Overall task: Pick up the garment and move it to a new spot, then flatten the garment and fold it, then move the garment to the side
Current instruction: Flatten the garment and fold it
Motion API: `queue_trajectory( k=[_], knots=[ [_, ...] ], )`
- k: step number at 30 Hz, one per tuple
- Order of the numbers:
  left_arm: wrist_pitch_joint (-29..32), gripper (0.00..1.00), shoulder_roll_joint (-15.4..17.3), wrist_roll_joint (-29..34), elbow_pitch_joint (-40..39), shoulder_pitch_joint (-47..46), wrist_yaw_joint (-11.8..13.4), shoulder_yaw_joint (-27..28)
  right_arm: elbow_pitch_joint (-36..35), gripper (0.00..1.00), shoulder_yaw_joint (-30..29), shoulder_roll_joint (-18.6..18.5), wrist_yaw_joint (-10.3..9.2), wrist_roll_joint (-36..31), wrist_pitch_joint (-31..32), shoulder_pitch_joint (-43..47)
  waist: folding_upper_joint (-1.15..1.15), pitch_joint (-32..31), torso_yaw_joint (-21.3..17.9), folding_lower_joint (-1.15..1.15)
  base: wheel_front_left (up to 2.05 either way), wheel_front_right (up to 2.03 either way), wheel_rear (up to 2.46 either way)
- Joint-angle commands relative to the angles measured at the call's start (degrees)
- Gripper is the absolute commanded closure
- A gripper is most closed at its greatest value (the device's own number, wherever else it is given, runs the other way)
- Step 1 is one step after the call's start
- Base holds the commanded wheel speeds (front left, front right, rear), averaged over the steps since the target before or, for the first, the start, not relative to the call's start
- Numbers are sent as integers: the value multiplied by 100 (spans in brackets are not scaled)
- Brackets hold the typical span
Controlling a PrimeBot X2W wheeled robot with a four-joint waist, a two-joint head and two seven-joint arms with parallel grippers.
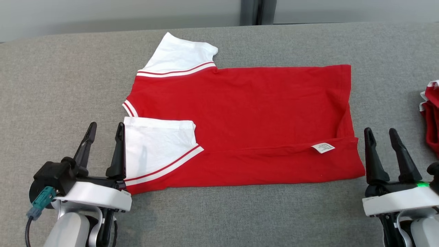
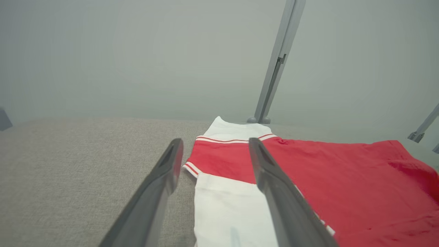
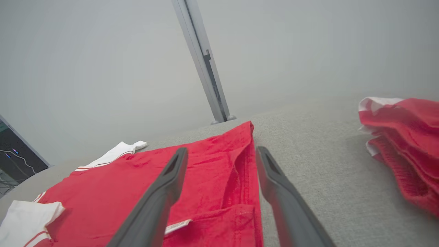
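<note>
Left gripper (image 1: 106,127) and right gripper (image 1: 380,132) are hanging spread and empty, flanking the near edge of the shirt (image 1: 247,113).
You are handling light, limp cloth lying part-folded mid-table; expect sagging, so pinch the doubled near edge at its sleeve and hem corners. Farther out, bare table (image 1: 51,85) is lying open behind and left, while a red pile (image 1: 432,116) is crowding the right.

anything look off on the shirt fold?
Yes. The garment has its near flap folded up skewed: its right corner juts past the hem edge, and the care label is exposed. The far sleeve sticks out unfolded while the near sleeve is folded in.
</note>
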Motion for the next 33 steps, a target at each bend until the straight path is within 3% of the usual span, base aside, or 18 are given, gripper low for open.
queue_trajectory(
  k=[1, 9, 15, 24, 33],
  knots=[
    [-55, 0, -25, 92, -124, 36, 83, 42, -104, 0, -41, -22, 3, -119, -67, 21, 0, -60, -1, 0, 0, 0, 0],
    [-134, 0, 12, 678, -931, 369, 471, 220, -495, 0, -292, -78, 3, -1048, -114, 179, 0, -341, -12, 0, 0, 0, 0],
    [-137, 0, 89, 855, -1260, 885, 652, 296, -654, 0, -310, -27, 3, -1379, -9, 462, 0, -526, -49, 0, 0, 0, 0],
    [38, 0, 121, 792, -1355, 1584, 750, 203, -756, 0, -454, 95, 3, -1549, 145, 820, 0, -663, -56, 0, 0, 0, 0],
    [135, 0, 71, 757, -1386, 1675, 768, 83, -805, 0, -487, 121, 3, -1538, 217, 821, 0, -695, 6, 0, 0, 0, 0]
  ],
)
